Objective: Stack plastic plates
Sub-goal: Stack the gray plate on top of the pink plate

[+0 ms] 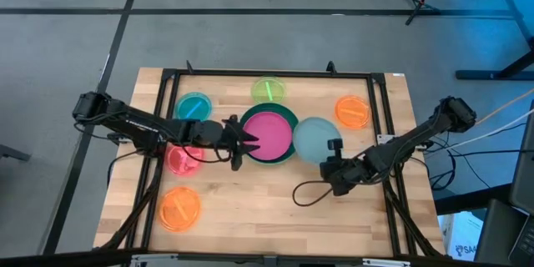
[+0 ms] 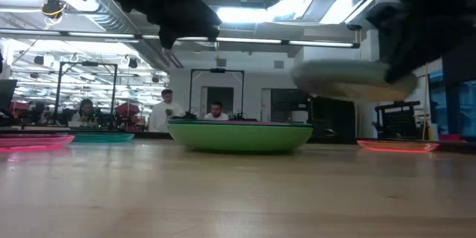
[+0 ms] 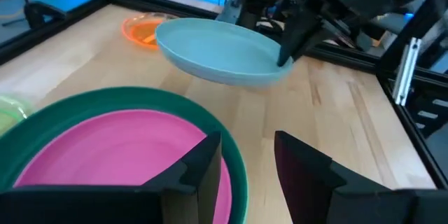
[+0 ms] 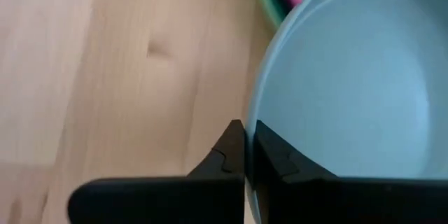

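The right claw (image 4: 243, 155) is clamped on the rim of the grey-teal plate (image 1: 315, 139), fingers pinched tight with the plate's edge between them, and the plate is up in the air. The low view shows it floating clear above the counter (image 1: 267, 209), and the left wrist view shows it tilted slightly, hanging just beside the stack. That stack sits mid-counter: the magenta plate (image 1: 267, 135) nested inside the dark green plate (image 1: 289, 119). The left claw (image 3: 245, 157) hangs over the stack's left edge with its fingers spread apart, holding nothing, one finger over the green rim. Around them the small translucent plates lie flat on the wood: blue plate (image 1: 193, 106) and lime plate (image 1: 269, 91) toward the far edge, one orange plate (image 1: 352, 112) at the far right, a red plate (image 1: 184, 159) under the left arm, another orange plate (image 1: 180, 208) at the near left.
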